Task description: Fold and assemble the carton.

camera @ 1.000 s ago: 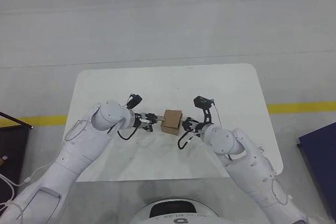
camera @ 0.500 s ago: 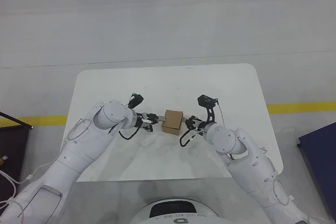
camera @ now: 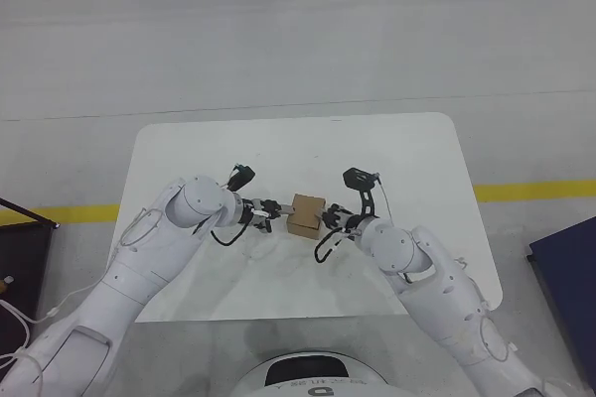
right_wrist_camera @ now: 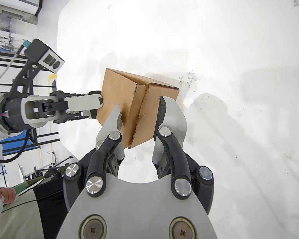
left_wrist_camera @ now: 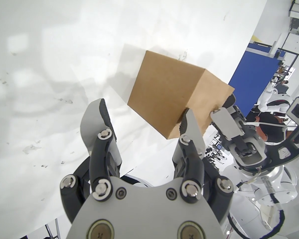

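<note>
The brown carton (camera: 305, 214) sits on the white bench (camera: 407, 159), right between the two tools. The left tool (left_wrist_camera: 144, 108) is spread wide, with one finger touching the carton's near corner. The right tool (right_wrist_camera: 140, 105) is spread too, its fingers against the carton's flap side.

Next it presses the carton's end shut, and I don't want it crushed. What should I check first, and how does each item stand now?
1. Carton resting on the table: ok.
2. Left gripper open, one finger against the carton's side as a stop: ok.
3. Right gripper open, fingers either side of the flap end: ok.
4. End flaps flush: not ok, the seam gapes.
5. Underside closed: cannot tell.
</note>
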